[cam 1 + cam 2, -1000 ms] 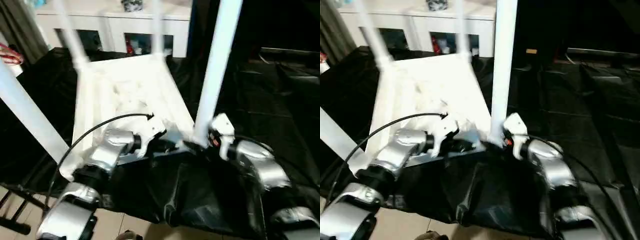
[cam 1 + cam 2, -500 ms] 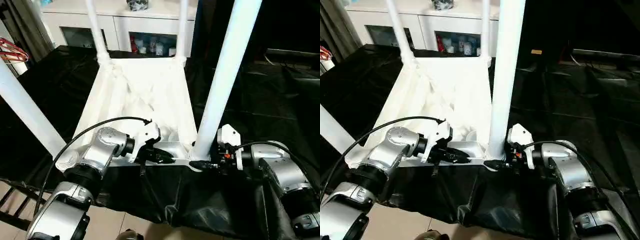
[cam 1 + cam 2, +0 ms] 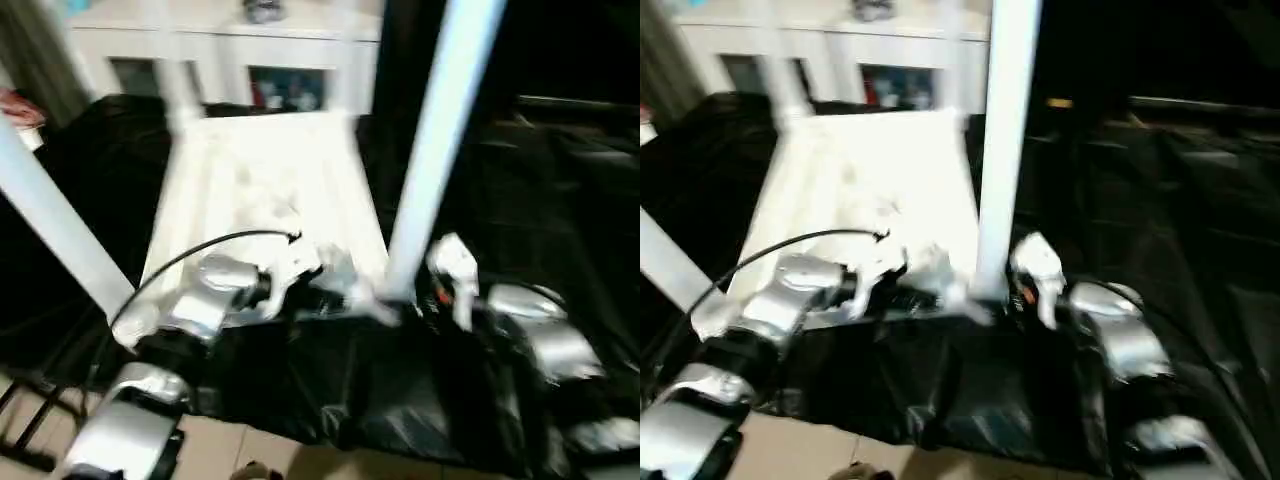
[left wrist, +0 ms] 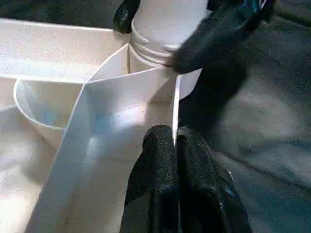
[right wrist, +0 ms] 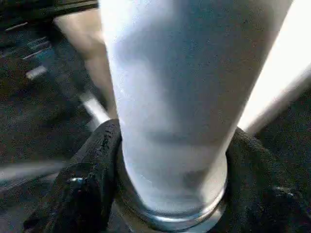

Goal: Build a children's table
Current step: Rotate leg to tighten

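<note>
The children's table lies upside down on black cloth, its white ribbed underside (image 3: 270, 190) facing up. A thick white leg (image 3: 430, 150) stands in the near right corner socket, and another leg (image 3: 50, 230) rises at the near left. My left gripper (image 3: 345, 290) is shut on the thin near rim of the top (image 4: 176, 160), close to that socket. My right gripper (image 3: 410, 300) holds the near right leg at its base, with a black finger (image 5: 92, 170) pressed against each side of the tube (image 5: 170, 97).
A white cabinet with glass doors (image 3: 250, 40) stands behind the table. Black cloth (image 3: 520, 180) covers the surface to the right and front. Pale floor tiles (image 3: 250, 450) show below its near edge. A red object (image 3: 15, 105) sits at far left.
The camera has swung and the picture has blurred. My right gripper's fingers have drawn in around the leg's base. The left gripper keeps its pinch on the rim.
</note>
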